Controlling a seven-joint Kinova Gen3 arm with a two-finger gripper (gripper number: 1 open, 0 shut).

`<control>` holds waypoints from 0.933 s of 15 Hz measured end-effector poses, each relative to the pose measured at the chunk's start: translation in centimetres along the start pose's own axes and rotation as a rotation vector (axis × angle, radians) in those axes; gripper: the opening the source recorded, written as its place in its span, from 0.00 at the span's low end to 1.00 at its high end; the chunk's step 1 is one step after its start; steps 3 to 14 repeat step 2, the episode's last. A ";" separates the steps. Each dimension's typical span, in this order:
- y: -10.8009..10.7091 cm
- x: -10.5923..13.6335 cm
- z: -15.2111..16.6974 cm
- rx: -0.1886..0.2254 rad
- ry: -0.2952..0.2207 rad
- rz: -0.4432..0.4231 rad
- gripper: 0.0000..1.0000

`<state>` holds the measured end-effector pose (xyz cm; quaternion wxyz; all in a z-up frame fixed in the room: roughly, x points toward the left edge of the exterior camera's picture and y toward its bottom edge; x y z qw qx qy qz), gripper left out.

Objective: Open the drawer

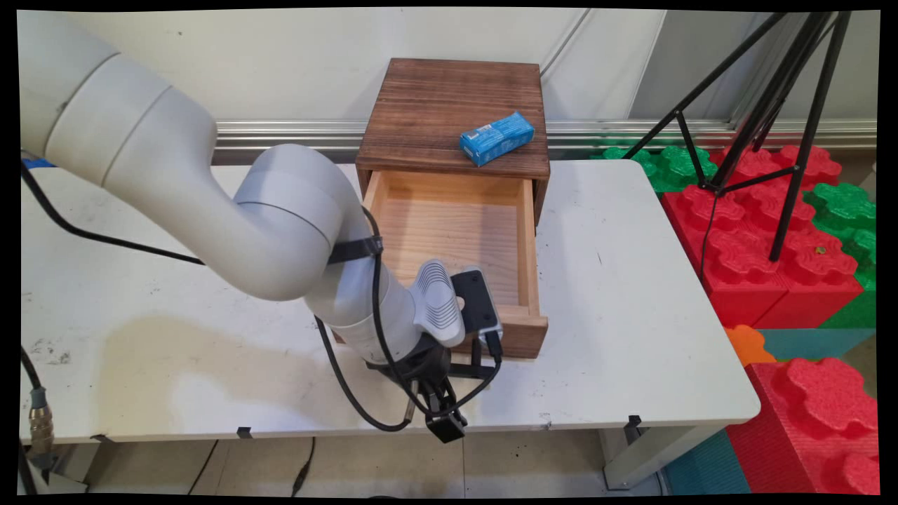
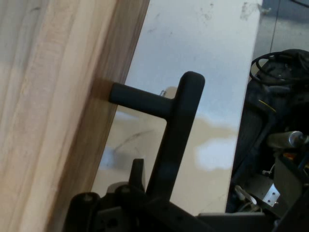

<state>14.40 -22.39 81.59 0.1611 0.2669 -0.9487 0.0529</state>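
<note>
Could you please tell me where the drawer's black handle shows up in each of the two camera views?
Main view: the black handle is at lower centre, before the drawer front, mostly hidden by the gripper.
Hand view: centre, its bar running down to the bottom edge.
Shared landmark: the wooden drawer front.

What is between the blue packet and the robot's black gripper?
In the main view, the open wooden drawer lies between the blue packet and the gripper; its inside looks bare.
</note>
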 end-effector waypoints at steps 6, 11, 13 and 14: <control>0.2 0.0 -0.1 0.000 0.002 -0.001 1.00; 0.2 0.0 -0.1 0.000 0.002 -0.001 1.00; 0.2 0.0 -0.1 0.000 0.002 -0.001 1.00; 0.2 0.0 -0.1 0.000 0.002 -0.001 1.00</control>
